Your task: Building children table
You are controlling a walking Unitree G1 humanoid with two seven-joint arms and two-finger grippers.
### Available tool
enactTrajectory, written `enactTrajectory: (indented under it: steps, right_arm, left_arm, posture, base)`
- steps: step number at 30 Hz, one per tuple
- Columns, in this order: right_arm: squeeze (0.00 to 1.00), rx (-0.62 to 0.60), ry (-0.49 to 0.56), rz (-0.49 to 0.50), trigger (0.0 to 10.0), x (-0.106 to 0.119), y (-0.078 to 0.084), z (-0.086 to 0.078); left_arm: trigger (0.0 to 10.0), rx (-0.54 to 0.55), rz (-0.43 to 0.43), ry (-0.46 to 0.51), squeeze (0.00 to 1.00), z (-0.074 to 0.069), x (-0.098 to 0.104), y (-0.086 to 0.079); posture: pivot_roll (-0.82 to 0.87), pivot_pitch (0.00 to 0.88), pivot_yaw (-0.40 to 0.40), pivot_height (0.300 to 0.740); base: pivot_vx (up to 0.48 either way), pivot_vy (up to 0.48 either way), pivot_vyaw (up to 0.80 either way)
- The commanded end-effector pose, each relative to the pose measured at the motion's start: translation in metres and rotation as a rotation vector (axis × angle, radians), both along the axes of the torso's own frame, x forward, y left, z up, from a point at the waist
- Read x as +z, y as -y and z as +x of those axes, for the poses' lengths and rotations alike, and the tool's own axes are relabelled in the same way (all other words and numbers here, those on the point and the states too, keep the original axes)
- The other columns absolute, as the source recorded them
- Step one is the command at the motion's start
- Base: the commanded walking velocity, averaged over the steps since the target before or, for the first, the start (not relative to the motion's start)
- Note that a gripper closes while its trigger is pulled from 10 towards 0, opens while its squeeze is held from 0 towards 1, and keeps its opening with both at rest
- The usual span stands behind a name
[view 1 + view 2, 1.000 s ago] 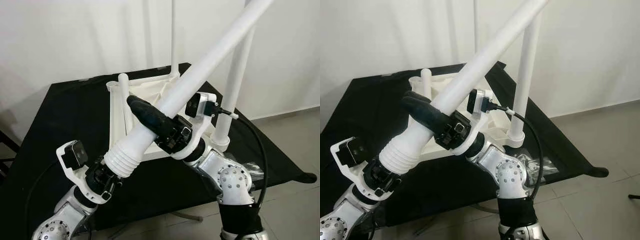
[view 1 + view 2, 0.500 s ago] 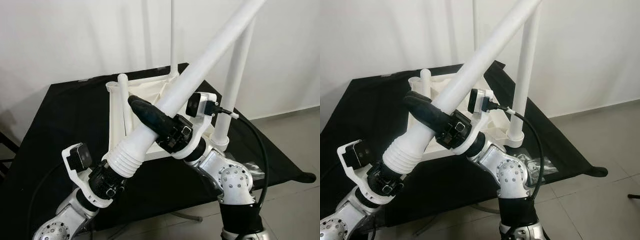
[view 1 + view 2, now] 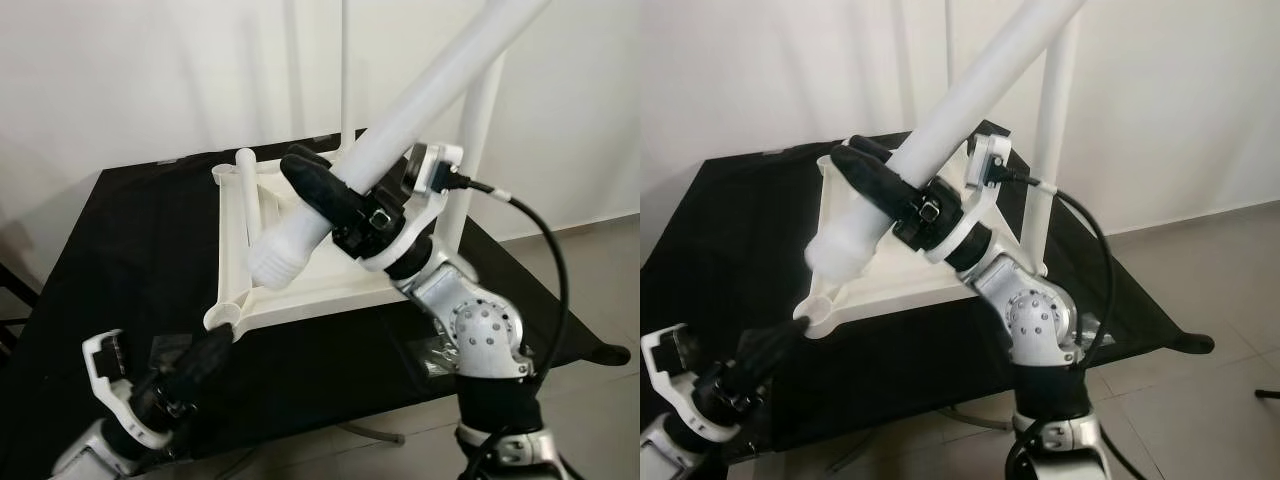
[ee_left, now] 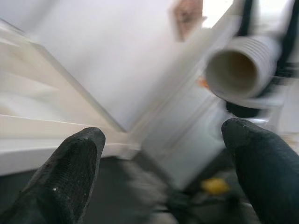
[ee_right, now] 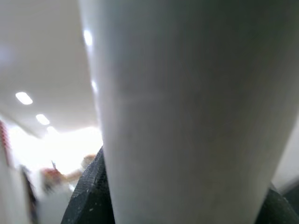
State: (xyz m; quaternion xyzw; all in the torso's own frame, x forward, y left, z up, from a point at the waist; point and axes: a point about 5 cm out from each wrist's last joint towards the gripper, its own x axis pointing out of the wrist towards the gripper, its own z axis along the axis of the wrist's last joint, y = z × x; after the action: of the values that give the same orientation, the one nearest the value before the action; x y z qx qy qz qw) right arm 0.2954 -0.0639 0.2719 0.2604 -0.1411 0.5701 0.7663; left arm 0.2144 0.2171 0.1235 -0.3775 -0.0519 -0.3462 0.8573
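The right arm rose from the lower right, elbow bent, its silver forearm angled up and toward the left. The right gripper (image 3: 335, 200) sat high in front of the body, its long black fingers (image 3: 312, 180) closed round the white table leg (image 3: 420, 90) it held, wrist camera facing up along the shaft. The left arm stayed low at the lower left, forearm pointing up and to the right. The left gripper (image 3: 205, 358) had its two black fingers (image 4: 70, 175) spread apart, holding nothing.
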Motion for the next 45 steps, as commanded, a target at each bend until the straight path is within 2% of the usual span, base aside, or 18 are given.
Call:
enactTrajectory:
  steps: [1,2,3,4,6,8,9,11,12,13,17,21,22,23,24,28,40,45]
  right_arm:
    - [0.00,-0.079,0.052,-0.184,4.3,-0.011,-0.013,0.002]
    - [0.00,-0.079,0.052,-0.184,4.3,-0.011,-0.013,0.002]
    - [0.00,-0.140,0.057,-0.311,10.0,-0.024,-0.016,0.007]
    - [0.00,-0.178,0.062,-0.393,10.0,-0.033,-0.017,0.010]
    - [0.00,-0.178,0.062,-0.393,10.0,-0.033,-0.017,0.010]
    - [0.00,-0.288,0.031,-0.544,10.0,-0.059,-0.010,0.018]
    - [0.00,-0.288,0.031,-0.544,10.0,-0.059,-0.010,0.018]
    - [0.00,-0.369,0.011,-0.617,10.0,-0.077,-0.002,0.022]
    - [0.00,-0.369,0.011,-0.617,10.0,-0.077,-0.002,0.022]
    - [0.00,-0.399,0.002,-0.637,10.0,-0.084,0.004,0.022]
    - [0.00,-0.431,-0.013,-0.657,10.0,-0.095,0.011,0.020]
    - [0.00,-0.428,-0.024,-0.656,10.0,-0.100,0.014,0.016]
    - [0.00,-0.395,-0.022,-0.647,10.0,-0.105,0.015,0.007]
    - [0.00,-0.395,-0.022,-0.647,10.0,-0.105,0.015,0.007]
    - [0.00,-0.331,-0.017,-0.614,10.0,-0.110,0.016,-0.010]
    - [0.00,-0.305,-0.005,-0.602,10.0,-0.109,0.014,-0.016]
    - [0.00,-0.391,0.030,-0.594,10.0,-0.099,0.018,-0.002]
    - [0.00,-0.389,0.060,-0.603,10.0,-0.094,0.019,0.001]
  left_arm:
    - [10.0,0.211,0.160,-0.093,0.66,0.020,-0.006,-0.011]
    - [10.0,0.211,0.160,-0.093,0.66,0.020,-0.006,-0.011]
    - [10.0,0.307,0.229,-0.133,0.00,0.031,-0.007,-0.014]
    - [10.0,0.365,0.269,-0.154,0.00,0.037,-0.007,-0.015]
    - [10.0,0.365,0.269,-0.154,0.00,0.037,-0.007,-0.015]
    - [10.0,0.432,0.368,-0.147,0.00,0.051,0.002,-0.004]
    - [10.0,0.432,0.368,-0.147,0.00,0.051,0.002,-0.004]
    - [10.0,0.444,0.486,-0.076,0.00,0.058,0.011,0.011]
    - [10.0,0.444,0.486,-0.076,0.00,0.058,0.011,0.011]
    - [10.0,0.430,0.530,-0.040,0.00,0.060,0.014,0.021]
    - [10.0,0.418,0.583,0.001,0.00,0.063,0.014,0.036]
    - [10.0,0.413,0.627,0.014,0.00,0.064,0.011,0.043]
    - [10.0,0.432,0.682,0.033,0.00,0.064,0.010,0.049]
    - [10.0,0.432,0.682,0.033,0.00,0.064,0.010,0.049]
    - [10.0,0.495,0.738,0.050,0.00,0.064,0.010,0.051]
    - [10.0,0.514,0.761,0.060,0.00,0.063,0.010,0.052]
    - [10.0,0.522,0.844,0.123,0.00,0.063,0.011,0.061]
    - [10.0,0.535,0.856,0.138,0.00,0.062,0.010,0.064]
  posture:
    - [-0.08,0.000,0.020,0.740]
    - [-0.08,0.000,0.020,0.740]
    - [-0.08,0.000,0.020,0.740]
    - [-0.08,0.000,0.020,0.740]
    - [-0.08,0.000,0.020,0.740]
    - [-0.08,0.000,0.019,0.740]
    - [-0.08,0.000,0.019,0.740]
    - [-0.08,0.000,0.020,0.740]
    - [-0.08,0.000,0.020,0.740]
    - [-0.08,0.000,0.022,0.740]
    - [-0.09,0.000,0.026,0.740]
    - [-0.09,0.000,0.027,0.740]
    - [-0.09,0.000,0.028,0.740]
    - [-0.09,0.000,0.028,0.740]
    - [-0.09,0.000,0.027,0.740]
    - [-0.09,0.000,0.028,0.740]
    - [-0.09,0.000,0.017,0.740]
    - [-0.09,0.000,0.016,0.740]
  base:
    - [0.000,0.000,0.00]
    - [0.000,0.000,0.00]
    - [0.000,0.000,0.00]
    - [0.000,0.000,0.00]
    - [0.000,0.000,0.00]
    - [0.000,0.000,0.00]
    - [0.000,0.000,0.00]
    - [0.000,0.480,0.00]
    - [0.000,0.480,0.00]
    - [0.000,0.480,0.00]
    - [0.000,0.480,0.00]
    - [0.000,0.480,0.00]
    - [0.000,0.480,0.00]
    - [0.000,0.480,0.00]
    - [0.000,0.386,0.00]
    - [0.000,0.193,0.00]
    - [0.000,0.000,0.00]
    - [0.000,0.000,-0.80]
